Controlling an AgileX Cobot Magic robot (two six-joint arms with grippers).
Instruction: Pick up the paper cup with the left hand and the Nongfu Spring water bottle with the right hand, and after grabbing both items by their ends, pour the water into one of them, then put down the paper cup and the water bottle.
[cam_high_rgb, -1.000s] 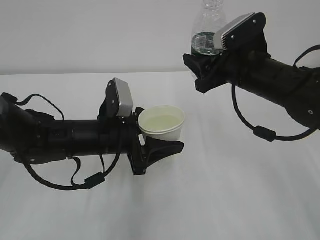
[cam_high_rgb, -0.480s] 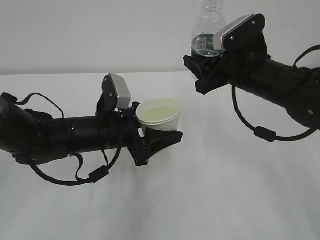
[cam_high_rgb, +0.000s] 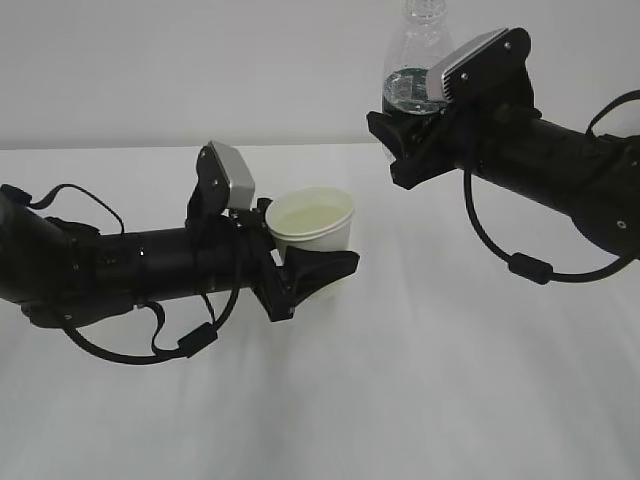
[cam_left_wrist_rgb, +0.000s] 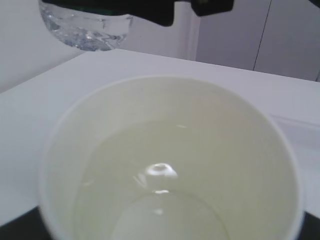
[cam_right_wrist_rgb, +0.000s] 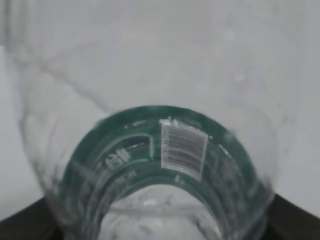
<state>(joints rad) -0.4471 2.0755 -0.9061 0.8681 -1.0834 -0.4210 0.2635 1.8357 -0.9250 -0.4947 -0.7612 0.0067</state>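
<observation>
The white paper cup (cam_high_rgb: 318, 236) stands upright in my left gripper (cam_high_rgb: 318, 262), which is shut on its lower part, a little above the table. Pale yellowish water (cam_left_wrist_rgb: 165, 170) lies in the cup (cam_left_wrist_rgb: 75, 130), which fills the left wrist view and hides the fingers. My right gripper (cam_high_rgb: 392, 140) is shut on the Nongfu Spring water bottle (cam_high_rgb: 412, 60) and holds it upright, high at the back right. The grip is at its green label (cam_right_wrist_rgb: 125, 150). The bottle's clear base (cam_left_wrist_rgb: 85, 32) shows above and beyond the cup in the left wrist view.
The white table (cam_high_rgb: 420, 380) runs under both arms, with a plain pale wall behind it. Cables (cam_high_rgb: 150, 345) (cam_high_rgb: 520, 265) loop below the left arm and below the right arm.
My left arm has drawn the cup slightly left and farther back, and its opening now looks flatter. The right arm and the bottle have not moved.
</observation>
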